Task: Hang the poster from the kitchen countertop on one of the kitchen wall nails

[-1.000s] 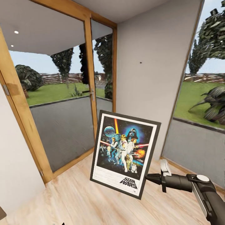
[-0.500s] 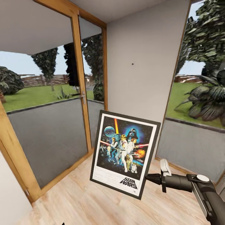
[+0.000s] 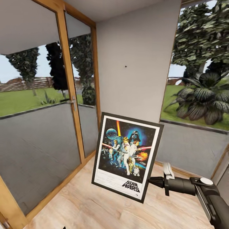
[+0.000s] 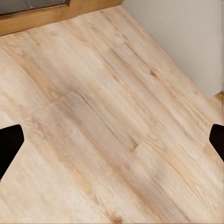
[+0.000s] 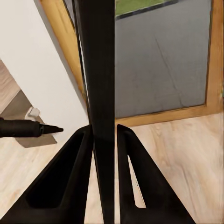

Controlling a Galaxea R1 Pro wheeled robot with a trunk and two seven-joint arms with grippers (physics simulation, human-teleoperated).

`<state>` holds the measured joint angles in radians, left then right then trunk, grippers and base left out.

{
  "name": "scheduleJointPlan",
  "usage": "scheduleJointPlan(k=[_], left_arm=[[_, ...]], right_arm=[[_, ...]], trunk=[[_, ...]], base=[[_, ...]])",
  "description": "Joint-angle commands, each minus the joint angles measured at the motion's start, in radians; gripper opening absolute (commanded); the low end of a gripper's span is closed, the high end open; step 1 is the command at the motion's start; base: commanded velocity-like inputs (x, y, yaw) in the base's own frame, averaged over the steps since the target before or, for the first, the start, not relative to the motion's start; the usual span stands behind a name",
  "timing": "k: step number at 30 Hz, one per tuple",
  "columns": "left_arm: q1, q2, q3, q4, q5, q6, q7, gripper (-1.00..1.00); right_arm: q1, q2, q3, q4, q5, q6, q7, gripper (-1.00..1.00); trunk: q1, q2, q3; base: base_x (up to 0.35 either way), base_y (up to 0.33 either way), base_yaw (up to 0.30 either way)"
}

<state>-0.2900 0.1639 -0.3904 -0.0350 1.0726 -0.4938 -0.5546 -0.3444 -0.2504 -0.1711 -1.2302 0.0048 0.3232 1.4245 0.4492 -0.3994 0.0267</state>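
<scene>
The right gripper [image 3: 149,181] is being held clamped on the right edge of the poster [image 3: 126,156], low on its frame; in the right wrist view the frame edge [image 5: 99,93] is being pinched between the two dark fingers [image 5: 74,172]. The poster is being carried upright but tilted, its top leaning to the right, clear of the wooden floor [image 3: 86,203] and facing the head camera. The left gripper [image 4: 112,135] is being kept spread wide and empty, only its two fingertips [image 4: 9,142] showing at the borders of its own view, with bare floor beneath it.

Beyond the poster, a narrow grey wall [image 3: 136,63] is being faced, flanked by a glazed door with a wooden frame [image 3: 68,82] on one side and a window [image 3: 197,89] on the other. The nail [image 3: 125,66] is being shown as a tiny dark speck high on that wall, well above the poster's top edge. The countertop is not being shown in any view.

Several risks are being judged from here. Because the poster is being gripped at one edge only, it could be swung or pivoted in the fingers as it is lifted. The nail is so small that it could easily be missed. In this tight corner the frame could also be knocked against the door frame or the wall.
</scene>
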Motion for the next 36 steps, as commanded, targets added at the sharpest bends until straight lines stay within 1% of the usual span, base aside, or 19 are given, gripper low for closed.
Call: scheduleJointPlan(k=[1,10,13,25,36], left_arm=[[0.000,0.000,-0.008,0.001,0.010,-0.002,-0.004,1.00],[0.000,0.000,-0.008,0.000,0.010,-0.002,-0.004,1.00],[0.000,0.000,-0.008,0.000,0.010,-0.002,-0.004,1.00],[0.000,0.000,-0.008,0.000,0.010,-0.002,-0.004,1.00],[0.000,0.000,-0.008,0.000,0.010,-0.003,-0.003,1.00]], right_arm=[[-0.001,0.000,-0.001,0.000,0.000,0.014,0.007,-1.00],[-0.001,0.000,-0.001,0.000,0.000,0.013,0.007,-1.00],[-0.001,0.000,-0.001,0.000,0.000,0.013,0.007,-1.00],[-0.001,0.000,-0.008,0.000,-0.002,0.013,0.008,-1.00],[-0.001,0.000,-0.013,0.000,-0.002,0.013,0.007,-1.00]], trunk=[[0.001,-0.001,0.000],[0.001,-0.001,0.008],[0.001,-0.001,0.009],[0.001,-0.001,0.009],[0.001,-0.001,-0.007]], base=[[0.247,0.271,-0.270],[0.247,0.272,-0.268],[0.247,0.272,-0.136],[0.247,0.272,-0.017],[0.262,0.251,0.000]])
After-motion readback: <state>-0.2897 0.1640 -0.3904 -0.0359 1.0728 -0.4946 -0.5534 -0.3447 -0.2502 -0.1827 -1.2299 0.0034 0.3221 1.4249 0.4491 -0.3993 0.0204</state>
